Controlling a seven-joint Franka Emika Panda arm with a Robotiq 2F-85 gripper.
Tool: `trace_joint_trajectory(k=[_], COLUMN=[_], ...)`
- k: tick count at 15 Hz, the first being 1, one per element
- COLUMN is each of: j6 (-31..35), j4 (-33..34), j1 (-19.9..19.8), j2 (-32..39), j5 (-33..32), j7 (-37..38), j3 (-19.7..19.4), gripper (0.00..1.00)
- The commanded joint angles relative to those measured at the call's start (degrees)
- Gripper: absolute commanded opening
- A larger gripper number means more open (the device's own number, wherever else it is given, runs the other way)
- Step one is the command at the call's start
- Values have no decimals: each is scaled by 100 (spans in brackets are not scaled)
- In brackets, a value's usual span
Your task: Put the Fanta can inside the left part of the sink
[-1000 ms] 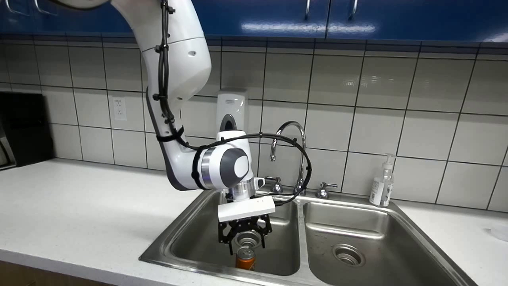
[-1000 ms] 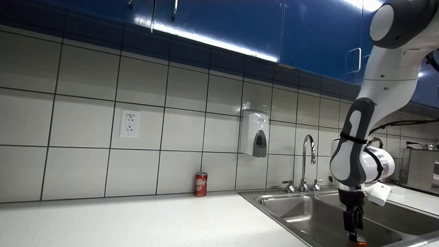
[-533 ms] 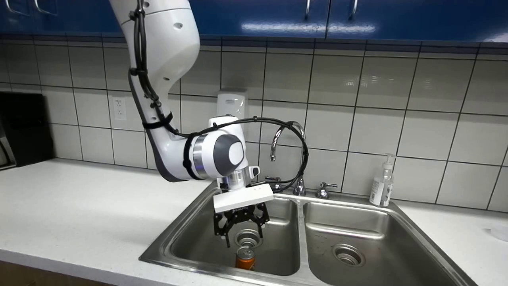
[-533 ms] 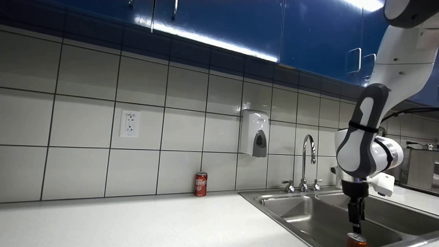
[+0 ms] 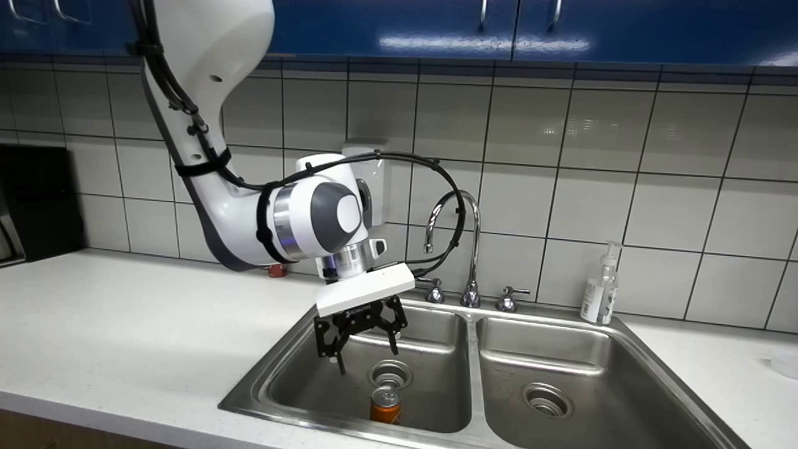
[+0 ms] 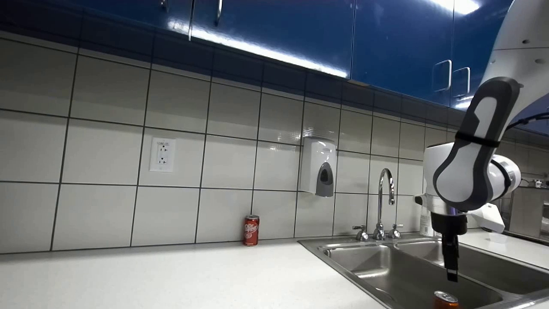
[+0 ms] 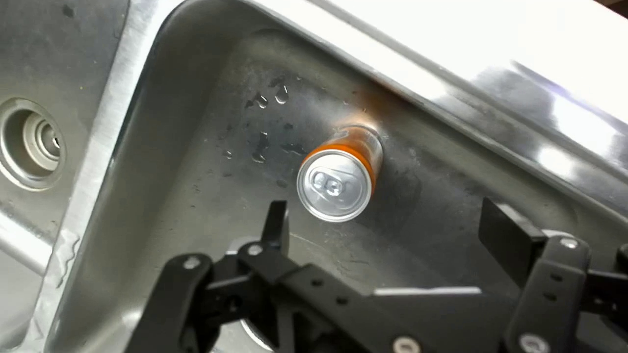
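Observation:
The Fanta can (image 5: 385, 410) stands upright on the floor of the left part of the sink (image 5: 430, 393), close to the basin's front wall. It also shows at the bottom edge in an exterior view (image 6: 446, 301) and in the wrist view (image 7: 338, 184). In the wrist view the basin floor (image 7: 206, 206) around it is wet with drops. My gripper (image 5: 368, 363) is open and empty. It hangs above the left basin, higher than the can and apart from it. In the wrist view its fingers (image 7: 382, 215) are spread wide, with the can beyond them.
A red can (image 6: 251, 231) stands on the counter by the tiled wall. Another basin (image 5: 611, 411) lies across the divider. A faucet (image 5: 477, 249) rises behind the sink. A clear pump bottle (image 5: 600, 290) stands at the back corner. A dispenser (image 6: 318, 166) hangs on the wall.
My gripper has risen away from the can and shifted left in an exterior view. The red can has come into sight there behind the arm. The Fanta can stays in place.

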Motion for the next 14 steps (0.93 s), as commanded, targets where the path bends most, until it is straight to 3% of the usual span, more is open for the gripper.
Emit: trace_joint_trajectory(k=[1,7,14], j6=[-199,-499,-1527], j4=[-482,-779,-990], j1=[157,424,1026], j2=[-757,-1402,-2175], j5=[-196,192,1367], j7=[-32,11,406], j3=[5,172,570], gripper=[100,100,100])
